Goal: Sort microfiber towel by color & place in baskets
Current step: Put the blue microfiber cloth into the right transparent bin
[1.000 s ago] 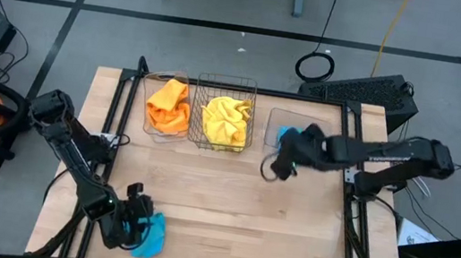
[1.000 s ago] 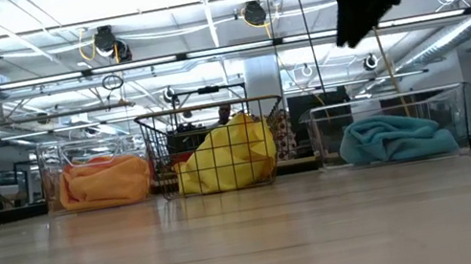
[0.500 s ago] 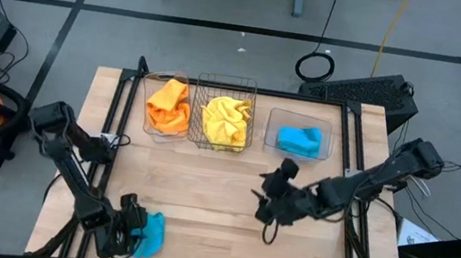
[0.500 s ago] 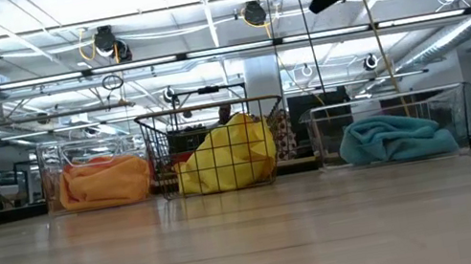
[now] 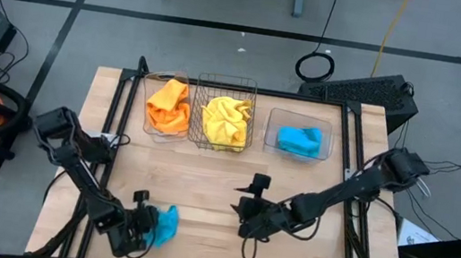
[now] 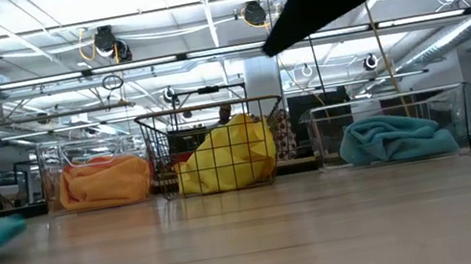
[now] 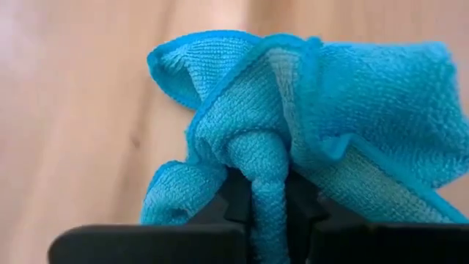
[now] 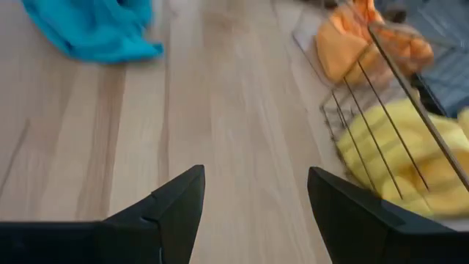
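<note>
The left fingers [image 7: 267, 213] pinch a blue towel [image 7: 330, 125] tight at the bench's [image 5: 204, 189] near left corner. The right fingers [image 8: 253, 213] are partly open and hold nothing, low over the middle. Three baskets [image 5: 223, 114] with towels line the far edge.

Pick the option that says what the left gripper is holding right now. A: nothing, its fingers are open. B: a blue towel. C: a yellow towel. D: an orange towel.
B: the left wrist view shows the left gripper pinching a fold of the blue towel between its fingers, over the wooden table near its front left corner; the orange and yellow towels lie in containers at the back.
</note>
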